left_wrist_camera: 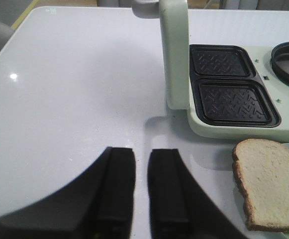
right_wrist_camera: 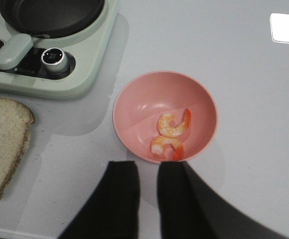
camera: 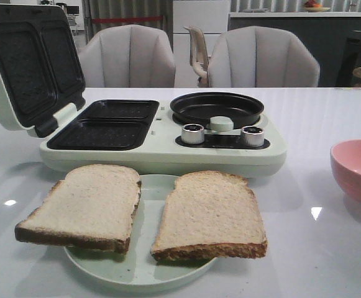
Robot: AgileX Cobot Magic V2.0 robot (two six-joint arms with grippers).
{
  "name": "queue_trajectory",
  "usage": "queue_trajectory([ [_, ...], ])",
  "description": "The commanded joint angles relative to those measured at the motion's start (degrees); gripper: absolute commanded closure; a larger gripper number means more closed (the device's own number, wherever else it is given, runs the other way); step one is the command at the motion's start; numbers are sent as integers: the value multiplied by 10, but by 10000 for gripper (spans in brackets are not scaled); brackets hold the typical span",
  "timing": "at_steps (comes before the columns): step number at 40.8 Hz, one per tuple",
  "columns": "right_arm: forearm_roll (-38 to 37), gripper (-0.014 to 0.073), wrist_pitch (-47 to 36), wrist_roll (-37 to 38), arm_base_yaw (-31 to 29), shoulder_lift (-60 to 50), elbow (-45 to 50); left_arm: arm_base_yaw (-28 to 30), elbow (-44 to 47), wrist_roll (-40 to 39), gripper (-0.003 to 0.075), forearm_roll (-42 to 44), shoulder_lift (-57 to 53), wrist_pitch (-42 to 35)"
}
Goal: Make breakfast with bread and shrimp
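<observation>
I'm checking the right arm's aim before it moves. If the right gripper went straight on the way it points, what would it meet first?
Most likely the pink bowl holding the two shrimp: it lies just ahead of the right gripper. Depth is unclear, so the near rim may come first.

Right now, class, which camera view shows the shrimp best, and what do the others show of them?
The right wrist view: two curled shrimp lie plainly in the pink bowl. The front view shows only the bowl's side; its inside is hidden. The left wrist view shows neither.

dining rm/kitchen | chairs [camera: 130, 56] | breakfast maker [camera: 161, 133] | counter [camera: 292, 13]
</observation>
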Motion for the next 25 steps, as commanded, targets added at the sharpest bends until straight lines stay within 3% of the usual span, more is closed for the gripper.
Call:
queue_trajectory([
  [1,-3,173,-35,-1,0,4,-18,0,-16,-4,305,-2,8,-48],
  [5,-3,124,-35,-1,0,7,-18,0,-16,-2,167,8,18,-48],
  [13,-3,130,-35,-1,0,7,-18,-24,-18,93,158,-30,79,-39],
  [18,-3,130,-35,-1,0,7,-18,-116,-18,182,158,-48,132,-39],
  [25,-3,130,-35,-1,0,7,-18,-271,-12,178,158,41,210,-39],
])
